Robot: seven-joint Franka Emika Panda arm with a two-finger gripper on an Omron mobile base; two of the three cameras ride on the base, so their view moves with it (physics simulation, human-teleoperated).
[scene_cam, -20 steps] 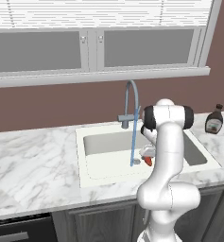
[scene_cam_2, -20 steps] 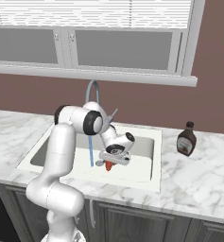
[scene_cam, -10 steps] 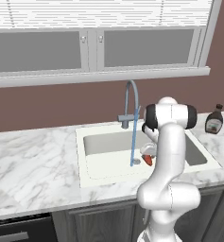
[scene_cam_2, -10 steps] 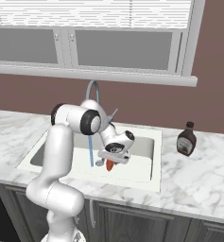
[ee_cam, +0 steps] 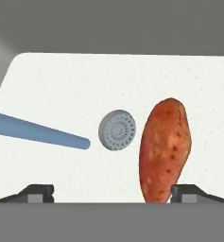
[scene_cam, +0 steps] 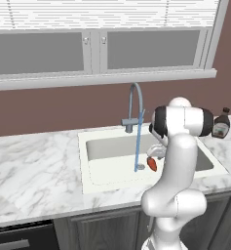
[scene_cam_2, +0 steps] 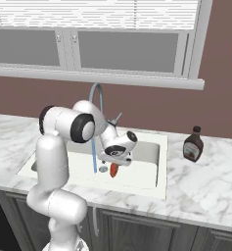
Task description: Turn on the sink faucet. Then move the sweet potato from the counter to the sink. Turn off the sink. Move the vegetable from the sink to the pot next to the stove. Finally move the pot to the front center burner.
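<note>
Opened wide since a second earlier, end effector [ee_cam: 111,194] over sink [scene_cam: 92,183]; sweet potato [ee_cam: 164,149] released (beside drain [ee_cam: 117,130]), near right fingertip [ee_cam: 188,194]. Open basin left, past water stream [scene_cam: 138,144].

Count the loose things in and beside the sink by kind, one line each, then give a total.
Sweet potato: 1, in the sink
Brown bottle: 1, on the counter
Total: 2
</note>
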